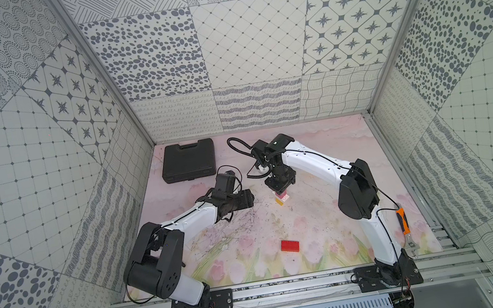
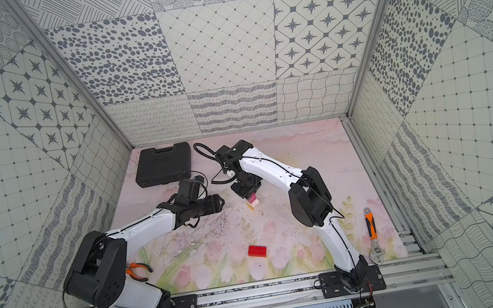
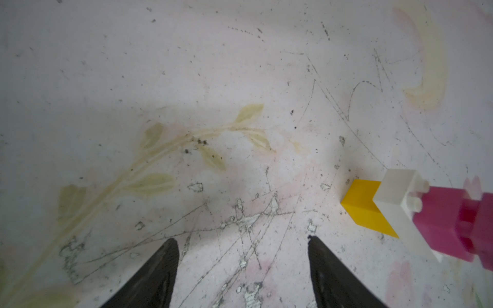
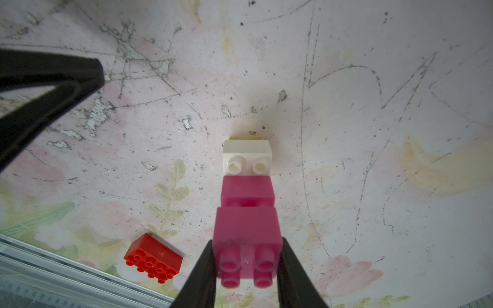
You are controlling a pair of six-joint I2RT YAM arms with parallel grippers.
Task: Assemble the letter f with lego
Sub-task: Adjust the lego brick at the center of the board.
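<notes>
Pink and filling the foreground of the right wrist view, the upper pink brick [image 4: 248,234] sits studs-up between the two black fingers of the right claw [image 4: 247,241], which is clenched on its sides. Directly under it is the lower pink brick [image 4: 248,190], then a white brick [image 4: 248,157] with two bare studs jutting to one side as the crossbar, then a yellow brick [image 3: 365,208] as the foot. A small dark notch shows at the seam between the two pink bricks, so it is unclear whether the upper one is fully pressed home.

This stack [image 1: 281,197] stands upright near the middle of the bench [image 1: 321,149], below the right arm's wrist. The left claw [image 3: 242,238] hovers just beside the stack, its fingers spread and empty over bare bench.

A red brick [image 1: 289,245] lies loose, studs up, well apart from the stack, toward the robot's side of the bench. A black case [image 1: 189,160] rests at the far left corner. An orange-handled wrench [image 2: 370,225] lies at the right edge, and orange-handled pliers [image 2: 137,269] lie behind the left arm.

The step in hand appears to be adding the second pink brick to the stem. Next, that brick likely needs a firm downward press, then a release, before the red brick is fetched and seated on top as the upper bar, overhanging the same side as the white one.
</notes>
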